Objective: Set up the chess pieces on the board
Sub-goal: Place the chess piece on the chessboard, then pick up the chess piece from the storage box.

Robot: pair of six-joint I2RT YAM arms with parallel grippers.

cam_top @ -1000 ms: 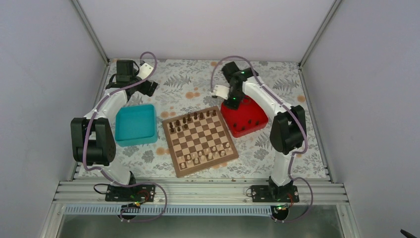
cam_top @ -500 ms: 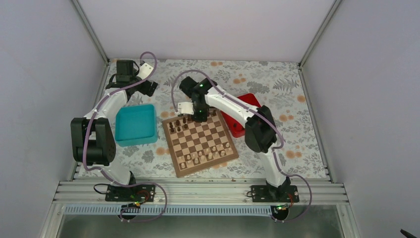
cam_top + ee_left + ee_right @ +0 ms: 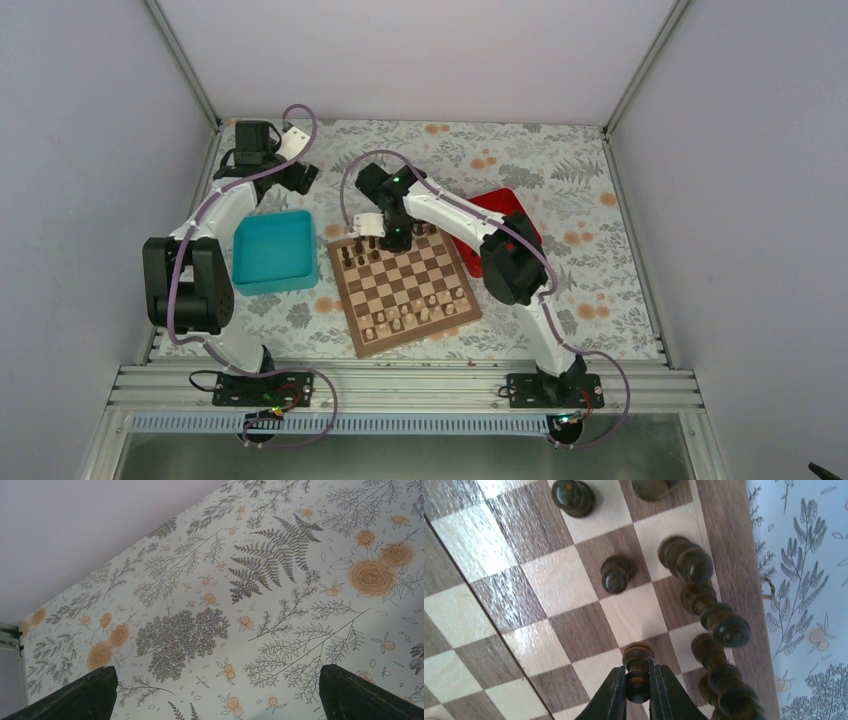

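Note:
The board (image 3: 412, 276) lies in the middle of the table, with dark chess pieces (image 3: 372, 245) along its far rows and pale ones along the near rows. My right gripper (image 3: 395, 238) hangs over the far left part of the board. In the right wrist view it (image 3: 638, 681) is shut on a dark pawn (image 3: 638, 656), held just above the squares (image 3: 559, 580). A tall dark piece (image 3: 688, 560) and others (image 3: 720, 621) stand close to its right. My left gripper (image 3: 220, 695) (image 3: 300, 178) is open over bare floral cloth, far left of the board.
A teal tray (image 3: 272, 250) sits left of the board, and a red tray (image 3: 505, 212) right of it, partly behind the right arm. Another dark pawn (image 3: 616, 575) stands one square beyond the held one. The board's tan edge (image 3: 734, 555) borders the floral cloth.
My right arm has swung left from the red tray to the board's far rows, carrying the dark pawn. The left arm has not moved.

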